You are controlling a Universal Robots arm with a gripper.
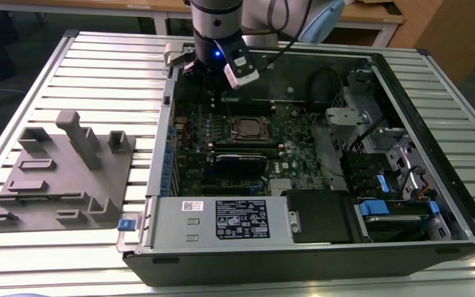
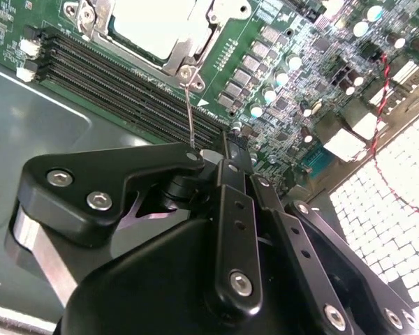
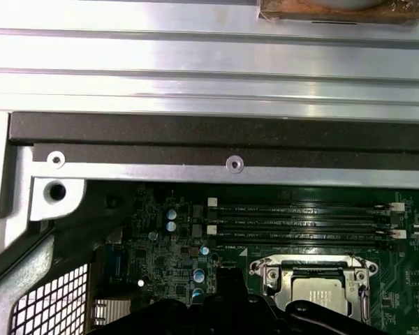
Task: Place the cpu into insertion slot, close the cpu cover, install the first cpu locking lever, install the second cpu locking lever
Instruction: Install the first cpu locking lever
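My hand point(image 2: 211, 160) is pressed together; it hangs close by the slot point(image 1: 234, 129), where the cpu point(image 2: 153, 24) lies with the cover point(image 2: 199, 43) down over it, so I judge only the latching is left. The second wrist view gives a thin lever point(image 2: 188, 112) meeting my hand; the exterior view, the case point(image 1: 435, 124) on the desk point(image 1: 97, 68)

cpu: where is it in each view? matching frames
Exterior view: the cpu sits midway on the motherboard.
Second wrist view: the cpu is the pale square next to the memory slots.
First wrist view: the cpu lies just off those slots.
Shared landmark: the memory slots, alongside it in all three.
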